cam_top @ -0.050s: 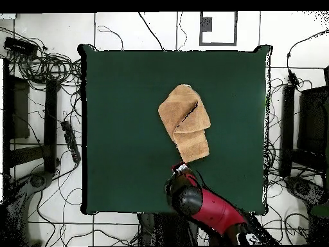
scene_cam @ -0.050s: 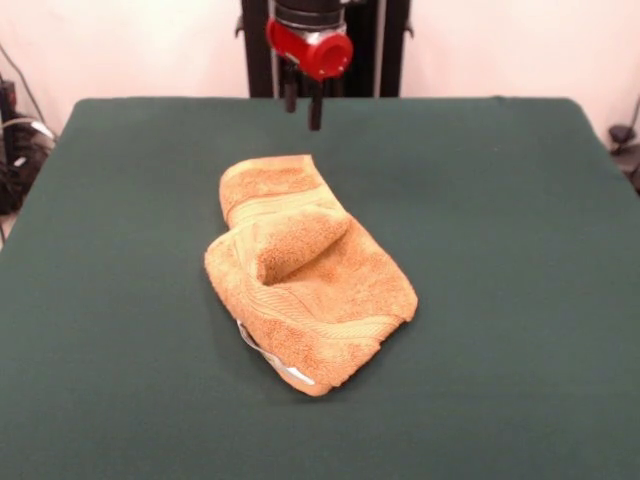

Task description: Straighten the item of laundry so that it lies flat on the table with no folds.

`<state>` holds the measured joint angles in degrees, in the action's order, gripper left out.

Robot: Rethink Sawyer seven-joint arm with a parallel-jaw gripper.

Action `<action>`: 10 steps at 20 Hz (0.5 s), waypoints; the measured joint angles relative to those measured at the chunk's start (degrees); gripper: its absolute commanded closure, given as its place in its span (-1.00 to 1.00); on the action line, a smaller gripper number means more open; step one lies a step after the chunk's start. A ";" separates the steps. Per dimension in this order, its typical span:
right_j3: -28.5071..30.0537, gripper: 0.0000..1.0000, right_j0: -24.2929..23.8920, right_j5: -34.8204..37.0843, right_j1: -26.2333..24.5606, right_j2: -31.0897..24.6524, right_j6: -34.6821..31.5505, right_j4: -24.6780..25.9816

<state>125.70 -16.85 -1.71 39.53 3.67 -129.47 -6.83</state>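
The item of laundry (scene_cam @ -0.050s: 305, 270), an orange-tan towel, lies crumpled near the middle of the green table (scene_cam @ -0.050s: 120, 250). One corner is folded over onto its centre, and a white label (scene_cam @ -0.050s: 268, 360) peeks out at its near edge. My gripper (scene_cam @ -0.050s: 303, 108) hangs above the table's far side, beyond the towel and apart from it. It is open, with nothing between its two dark fingers. In the overhead view the towel (cam_top @ -0.050s: 185, 122) sits just above the gripper (cam_top @ -0.050s: 180, 170) on the table (cam_top @ -0.050s: 115, 128), and the red arm (cam_top @ -0.050s: 212, 211) hides the table's lower edge.
Bare green felt surrounds the towel on every side. In the overhead view, cables (cam_top @ -0.050s: 45, 64) and dark equipment (cam_top @ -0.050s: 16, 109) lie on the floor to the left of the table. More dark gear (cam_top @ -0.050s: 311, 122) stands on the right.
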 measured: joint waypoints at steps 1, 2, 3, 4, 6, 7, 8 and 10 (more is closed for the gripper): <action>-0.05 -1.00 1.14 0.06 0.05 0.00 0.00 -0.15; -0.09 -1.00 2.28 0.12 0.09 0.01 0.00 -0.31; -0.15 -1.00 3.47 0.36 0.10 0.00 0.00 -0.53; -0.21 -1.00 4.67 0.60 0.10 -0.01 0.00 -0.76; -0.33 -1.00 7.07 1.08 0.11 -0.02 0.00 -1.20; -0.33 -1.00 7.56 1.23 0.12 -0.04 0.00 -1.29; -0.33 -1.00 8.38 1.51 0.10 -0.03 0.00 -1.52; -0.45 -1.00 9.40 1.93 0.09 -0.02 0.00 -1.99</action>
<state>125.25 -7.45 0.22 39.62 3.66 -129.47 -8.81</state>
